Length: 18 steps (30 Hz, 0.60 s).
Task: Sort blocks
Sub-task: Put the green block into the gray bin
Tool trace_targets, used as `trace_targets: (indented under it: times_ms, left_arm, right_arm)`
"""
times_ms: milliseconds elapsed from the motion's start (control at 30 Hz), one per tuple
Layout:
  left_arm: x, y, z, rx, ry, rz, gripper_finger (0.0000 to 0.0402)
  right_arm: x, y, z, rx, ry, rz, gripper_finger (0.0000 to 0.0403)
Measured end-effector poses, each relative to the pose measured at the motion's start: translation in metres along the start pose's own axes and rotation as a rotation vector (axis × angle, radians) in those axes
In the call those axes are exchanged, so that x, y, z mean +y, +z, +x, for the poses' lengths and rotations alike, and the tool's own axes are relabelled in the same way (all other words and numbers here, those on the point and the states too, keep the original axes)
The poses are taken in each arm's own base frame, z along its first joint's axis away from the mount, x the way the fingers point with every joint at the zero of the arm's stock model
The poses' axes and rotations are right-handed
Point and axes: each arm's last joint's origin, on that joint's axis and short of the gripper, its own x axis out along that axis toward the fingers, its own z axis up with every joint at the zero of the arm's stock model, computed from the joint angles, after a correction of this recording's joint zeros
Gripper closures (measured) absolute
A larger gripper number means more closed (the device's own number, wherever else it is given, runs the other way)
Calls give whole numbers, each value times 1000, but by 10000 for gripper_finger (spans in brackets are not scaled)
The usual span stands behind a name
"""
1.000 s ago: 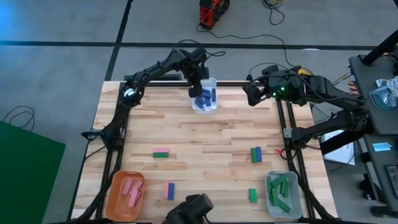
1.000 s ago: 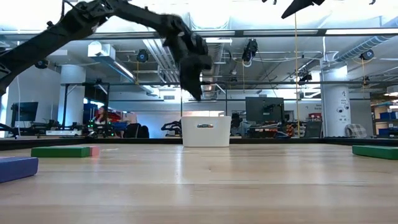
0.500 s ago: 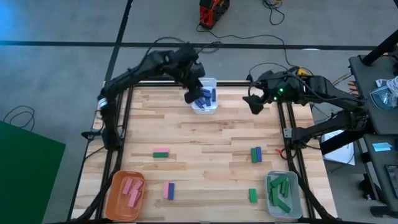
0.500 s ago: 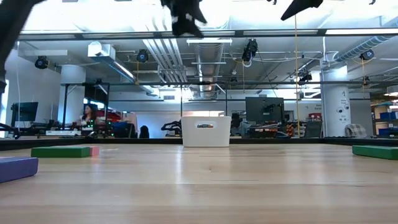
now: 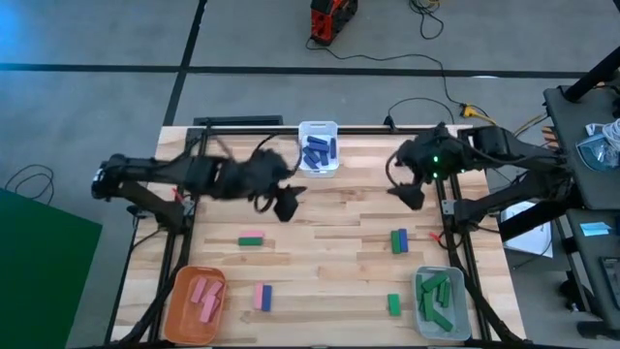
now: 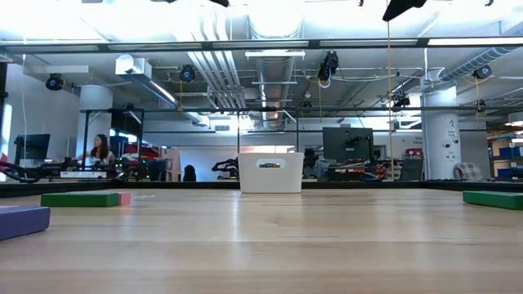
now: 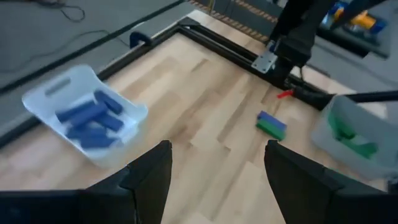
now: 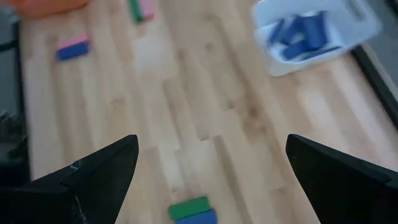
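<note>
Left pincer point(image 5: 283, 206) is being held spread and empty over the bare desk point(image 5: 329, 233), having swung away from the white bin point(image 5: 318, 147), above which it was hovering a second ago. Blue blocks point(image 5: 318, 153) are lying in that bin, so a drop there is judged done and another pick is likely being lined up. Right pincer point(image 5: 409, 193) is also spread, empty, lowered from the desk edge toward the green-blue pair point(image 5: 398, 240), well away from the white bin. A pink-green pair point(image 5: 251, 238), pink-blue pair point(image 5: 262, 297) and green block point(image 5: 393, 304) are left unsorted, farther still from it. No readable writing is being shown.
</note>
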Motion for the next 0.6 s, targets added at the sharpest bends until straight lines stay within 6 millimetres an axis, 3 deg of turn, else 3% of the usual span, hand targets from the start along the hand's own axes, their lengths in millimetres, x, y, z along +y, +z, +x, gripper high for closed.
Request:
trace_targets:
  times_ms: [233,333,600]
  left_arm:
    - [-9,-24,-14,14,9,-113,171]
    - [-9,-30,-15,45,33,-120,171]
    - [-3,-40,-24,116,78,-51,171]
  right_arm:
    - [20,-4,6,41,66,-92,3]
    - [24,-4,13,73,63,-55,3]
    - [45,-26,64,361,10,-124,3]
